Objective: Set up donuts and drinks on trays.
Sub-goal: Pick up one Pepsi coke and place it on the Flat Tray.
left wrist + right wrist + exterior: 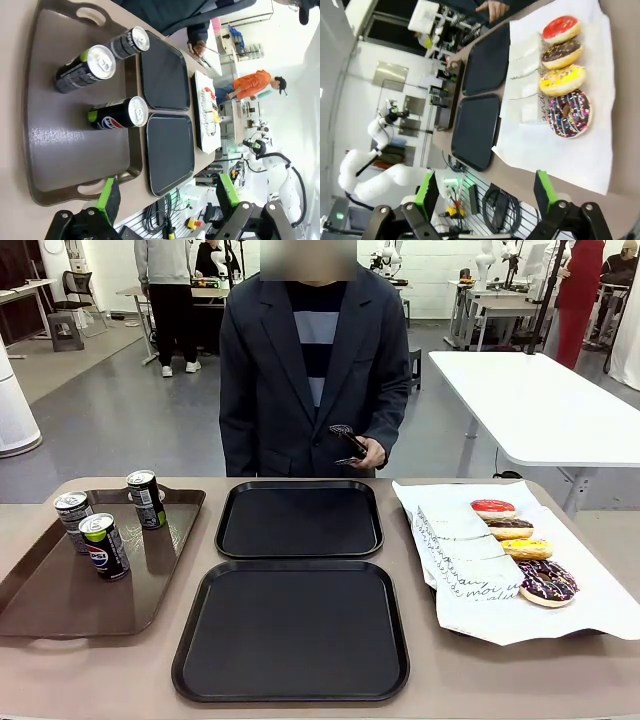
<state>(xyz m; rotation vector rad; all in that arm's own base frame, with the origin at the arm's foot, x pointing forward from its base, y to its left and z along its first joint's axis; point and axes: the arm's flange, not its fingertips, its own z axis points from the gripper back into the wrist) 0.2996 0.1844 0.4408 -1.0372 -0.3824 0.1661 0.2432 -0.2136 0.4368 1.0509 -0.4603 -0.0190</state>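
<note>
nothing placed yet: 2 trays [290,632] lie bare. my left gripper [167,192] and right gripper [485,187] hang released; next, grasp the near-left can [104,545].

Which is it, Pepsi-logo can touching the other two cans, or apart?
Apart. The left wrist view shows bare brown tray between the Pepsi-logo can and both the green-marked can and the third can.
</note>
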